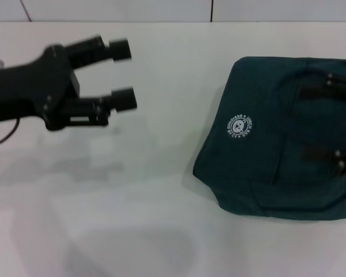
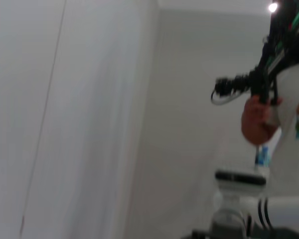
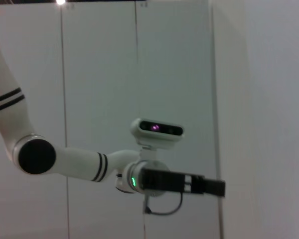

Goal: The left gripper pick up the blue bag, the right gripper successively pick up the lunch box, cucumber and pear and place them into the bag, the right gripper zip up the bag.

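Left gripper (image 1: 124,75) raised above the white table (image 1: 132,202), fingers parted and empty, reaching in from the left side of the head view, tips pointing right toward the blue bag (image 1: 277,138). Well apart from the bag, with a broad stretch of bare tabletop between. Black arm trailing off the left edge, a thin cable hanging beneath it.

Blue bag lying flat on the right side of the table, closed, white round logo (image 1: 238,127) facing up near its left portion. The right gripper's two dark fingers over the right part of the bag, the far edge cut off by the picture border. Soft shadow under the bag's near edge.

Right gripper seen at the right edge of the head view. From the left wrist view, only pale wall panels, a dark cabled fixture and a reddish blurred shape at the upper right, and the right arm's wrist camera (image 2: 239,178) lower down. From the right wrist view, the left gripper (image 3: 209,186) again, seen side on, black fingers extended from a white arm with black bands, the left wrist camera (image 3: 157,130) above it against white wall panels. Lunch box, cucumber and pear in none of the three views.
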Action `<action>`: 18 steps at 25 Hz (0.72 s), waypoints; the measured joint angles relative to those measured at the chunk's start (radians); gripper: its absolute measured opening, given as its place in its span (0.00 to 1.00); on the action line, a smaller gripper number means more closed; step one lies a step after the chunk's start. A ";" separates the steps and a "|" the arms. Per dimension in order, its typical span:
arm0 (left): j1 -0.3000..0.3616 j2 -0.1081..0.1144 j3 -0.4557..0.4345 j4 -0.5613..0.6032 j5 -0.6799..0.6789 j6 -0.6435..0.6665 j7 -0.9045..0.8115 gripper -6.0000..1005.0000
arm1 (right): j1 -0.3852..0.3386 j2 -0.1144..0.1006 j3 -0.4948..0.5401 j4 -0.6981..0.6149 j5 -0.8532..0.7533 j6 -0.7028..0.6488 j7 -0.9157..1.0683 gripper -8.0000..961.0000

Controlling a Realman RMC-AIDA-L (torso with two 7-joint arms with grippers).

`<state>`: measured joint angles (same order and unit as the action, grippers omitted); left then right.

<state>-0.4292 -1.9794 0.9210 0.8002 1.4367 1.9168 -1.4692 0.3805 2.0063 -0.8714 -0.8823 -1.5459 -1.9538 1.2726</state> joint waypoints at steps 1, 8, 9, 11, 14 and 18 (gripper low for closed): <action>0.004 -0.002 0.000 0.002 0.020 0.000 -0.003 0.89 | -0.002 0.003 -0.005 0.010 0.000 -0.004 -0.012 0.93; 0.021 -0.030 0.003 0.006 0.138 0.006 0.006 0.89 | -0.002 0.007 -0.055 0.073 0.008 -0.030 -0.071 0.93; 0.022 -0.032 0.006 0.007 0.148 0.007 0.009 0.89 | -0.003 0.007 -0.058 0.077 0.007 -0.030 -0.077 0.93; 0.022 -0.031 0.009 0.007 0.162 0.015 0.011 0.89 | -0.001 0.007 -0.065 0.090 0.006 -0.028 -0.083 0.93; 0.026 -0.030 0.010 0.008 0.184 0.027 0.012 0.89 | 0.004 0.006 -0.091 0.112 0.005 -0.013 -0.089 0.93; 0.043 -0.028 0.006 0.009 0.195 0.041 0.025 0.89 | 0.007 0.006 -0.132 0.132 0.005 0.015 -0.115 0.93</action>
<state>-0.3860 -2.0073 0.9268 0.8088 1.6314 1.9575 -1.4443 0.3871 2.0126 -1.0030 -0.7505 -1.5408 -1.9388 1.1575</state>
